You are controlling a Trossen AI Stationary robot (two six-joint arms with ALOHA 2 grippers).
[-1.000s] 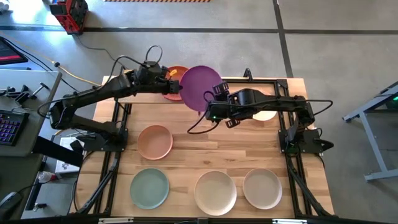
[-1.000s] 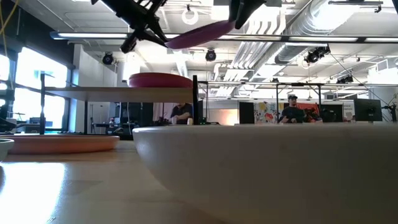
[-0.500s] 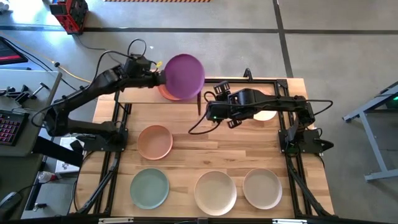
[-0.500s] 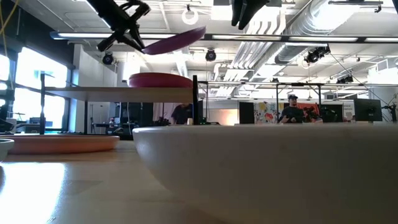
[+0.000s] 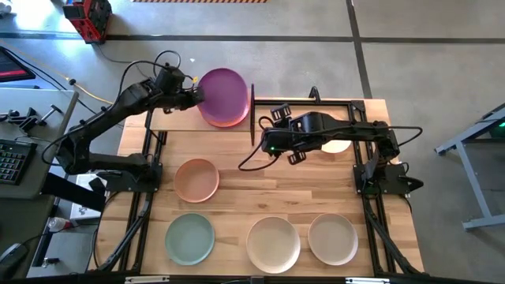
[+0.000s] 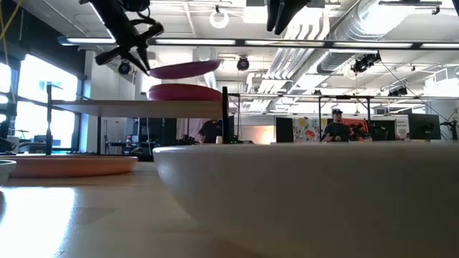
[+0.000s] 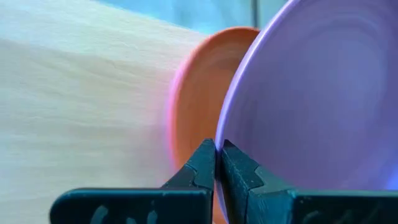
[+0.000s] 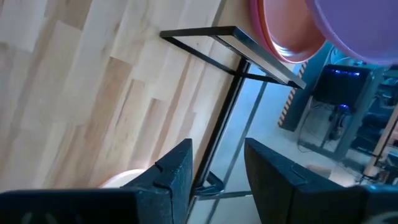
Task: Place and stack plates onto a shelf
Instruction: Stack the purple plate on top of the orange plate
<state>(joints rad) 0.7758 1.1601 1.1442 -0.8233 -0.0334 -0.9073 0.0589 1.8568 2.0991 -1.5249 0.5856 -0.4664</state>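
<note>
The round matte purple plate (image 5: 223,92) is in the air just above the flat light-wood shelf on thin black posts (image 5: 173,121), at the far left part of the table. The left gripper (image 5: 195,93) holds this plate by its left rim, with both fingers pressed together on the thin edge, as the left wrist view shows clearly. In the low view the purple plate (image 6: 183,69) is a little tilted and does not touch the plate under it. Under it, on the shelf, lies an orange plate (image 7: 196,93). The right gripper (image 5: 266,128) hangs just to the right of the shelf, near its black end post, and its fingers (image 8: 171,173) stand apart with nothing between them. On the slatted wooden tabletop (image 5: 268,177) lie more plates: a peach plate (image 5: 196,180) in the middle left, a mint green plate (image 5: 189,238) at the near left, a cream plate (image 5: 273,244) near the middle, and a beige plate (image 5: 333,238) at the near right. Another pale plate (image 5: 337,144) is partly hidden under the right arm.
</note>
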